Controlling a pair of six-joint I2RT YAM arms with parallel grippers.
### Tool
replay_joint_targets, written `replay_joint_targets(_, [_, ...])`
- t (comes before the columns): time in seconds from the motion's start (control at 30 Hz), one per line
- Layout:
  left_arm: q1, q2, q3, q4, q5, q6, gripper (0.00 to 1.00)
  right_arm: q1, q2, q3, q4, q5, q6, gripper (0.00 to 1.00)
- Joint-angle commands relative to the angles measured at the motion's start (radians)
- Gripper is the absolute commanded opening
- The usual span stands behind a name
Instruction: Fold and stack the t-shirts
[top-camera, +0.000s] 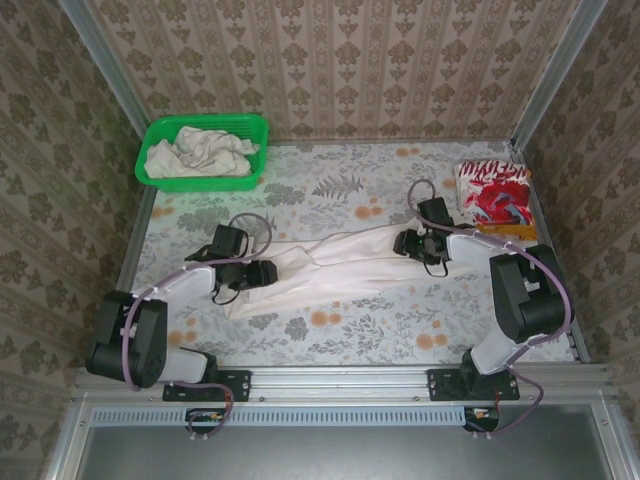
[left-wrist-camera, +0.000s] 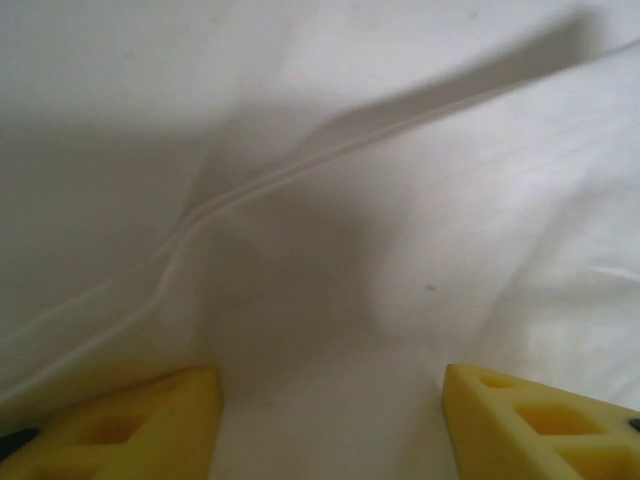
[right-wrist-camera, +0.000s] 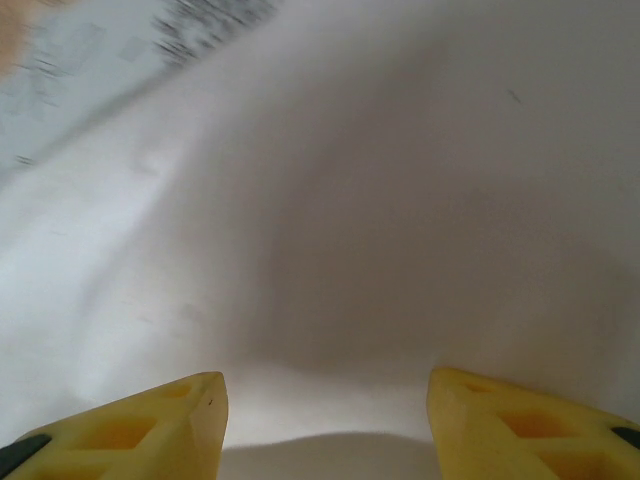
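An off-white t-shirt (top-camera: 340, 265) lies stretched in a long band across the middle of the table. My left gripper (top-camera: 262, 272) is low over its left end. In the left wrist view the yellow fingertips (left-wrist-camera: 190, 400) stand apart, with white cloth (left-wrist-camera: 330, 250) and a seam ridge beneath the left gripper (left-wrist-camera: 333, 385). My right gripper (top-camera: 410, 245) is at the shirt's right end. In the right wrist view the right gripper (right-wrist-camera: 328, 385) also has its tips apart, just above smooth white fabric (right-wrist-camera: 350, 220). A folded red-and-white t-shirt (top-camera: 490, 193) lies at the back right.
A green mesh basket (top-camera: 160, 130) at the back left holds a crumpled off-white shirt (top-camera: 200, 152). The floral tablecloth (top-camera: 380, 330) is bare along the front. Patterned walls close in on three sides, and a metal rail (top-camera: 340, 380) runs along the near edge.
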Motion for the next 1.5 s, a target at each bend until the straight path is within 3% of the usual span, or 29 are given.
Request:
replay_joint_targets(0.0, [-0.007, 0.044, 0.002, -0.026, 0.042, -0.106, 0.58, -0.012, -0.019, -0.047, -0.026, 0.014, 0.065, 0.55])
replay_joint_targets(0.13, [-0.005, 0.18, 0.106, -0.05, 0.005, -0.108, 0.54, -0.016, -0.04, -0.062, -0.052, 0.01, 0.083, 0.55])
replay_joint_targets(0.23, [-0.002, 0.325, 0.245, -0.072, -0.013, -0.037, 0.53, -0.015, -0.088, -0.105, -0.06, 0.005, 0.096, 0.55])
replay_joint_targets(0.6, [0.005, 0.815, 0.983, -0.388, -0.108, 0.197, 0.57, 0.001, -0.395, -0.334, -0.121, 0.012, 0.183, 0.55])
replay_joint_targets(0.83, [0.009, 1.097, 1.482, -0.551, -0.09, 0.248, 0.6, 0.014, -0.478, -0.341, -0.127, -0.058, 0.14, 0.6])
replay_joint_targets(0.93, [0.002, 1.15, 1.607, -0.58, -0.072, 0.261, 0.64, 0.019, -0.531, -0.306, -0.118, -0.058, 0.094, 0.68])
replay_joint_targets(0.97, [-0.002, 1.149, 1.624, -0.574, -0.063, 0.266, 0.67, 0.019, -0.551, -0.289, -0.112, -0.054, 0.077, 0.72])
replay_joint_targets(1.07, [-0.015, 1.087, 1.593, -0.507, -0.031, 0.274, 0.74, 0.022, -0.636, -0.258, -0.096, 0.008, 0.018, 0.98])
replay_joint_targets(1.1, [-0.019, 1.047, 1.563, -0.469, -0.02, 0.276, 0.76, 0.02, -0.661, -0.253, -0.087, 0.027, -0.008, 1.0])
replay_joint_targets(1.27, [-0.028, 0.828, 1.385, -0.297, 0.006, 0.293, 0.86, -0.052, -0.687, -0.238, 0.015, -0.029, -0.051, 1.0])
replay_joint_targets(1.37, [-0.037, 0.678, 1.226, -0.192, -0.008, 0.285, 0.91, -0.082, -0.612, -0.189, 0.082, -0.143, -0.097, 1.0])
replay_joint_targets(1.47, [-0.05, 0.509, 1.029, -0.075, -0.04, 0.27, 0.96, -0.033, -0.484, -0.067, 0.027, -0.114, -0.22, 1.0])
